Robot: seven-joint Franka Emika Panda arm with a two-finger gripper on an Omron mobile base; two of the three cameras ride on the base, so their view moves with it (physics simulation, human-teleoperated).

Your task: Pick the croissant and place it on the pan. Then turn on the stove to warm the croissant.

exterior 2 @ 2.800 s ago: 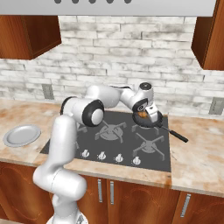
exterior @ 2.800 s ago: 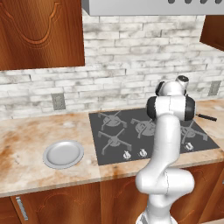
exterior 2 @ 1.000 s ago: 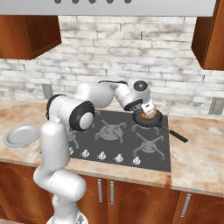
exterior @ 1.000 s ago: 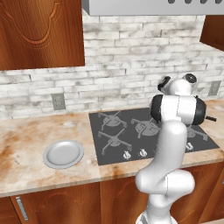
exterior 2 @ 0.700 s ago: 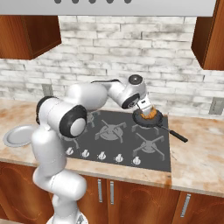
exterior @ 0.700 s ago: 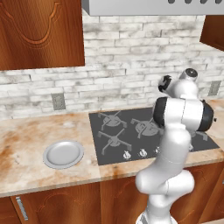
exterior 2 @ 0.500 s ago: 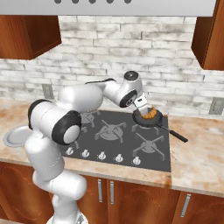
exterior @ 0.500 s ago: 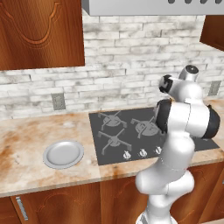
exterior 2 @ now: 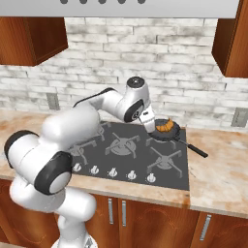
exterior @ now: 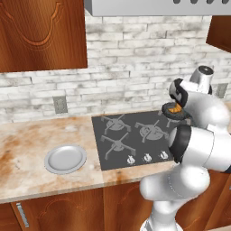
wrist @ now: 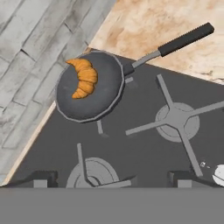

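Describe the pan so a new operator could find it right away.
Start at the dark stove set in the counter below the brick wall. On its far right burner sits the pan, small, dark, round and shallow. Its long black handle and the golden croissant in it distinguish it from the light grey plate.

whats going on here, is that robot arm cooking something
The small golden-brown crescent croissant lies in the small dark round frying pan, which sits on a back burner of the dark grey cooktop. The white arm's gripper is beside the pan with its fingers open, holding nothing. The stove's knobs have yet to be touched.
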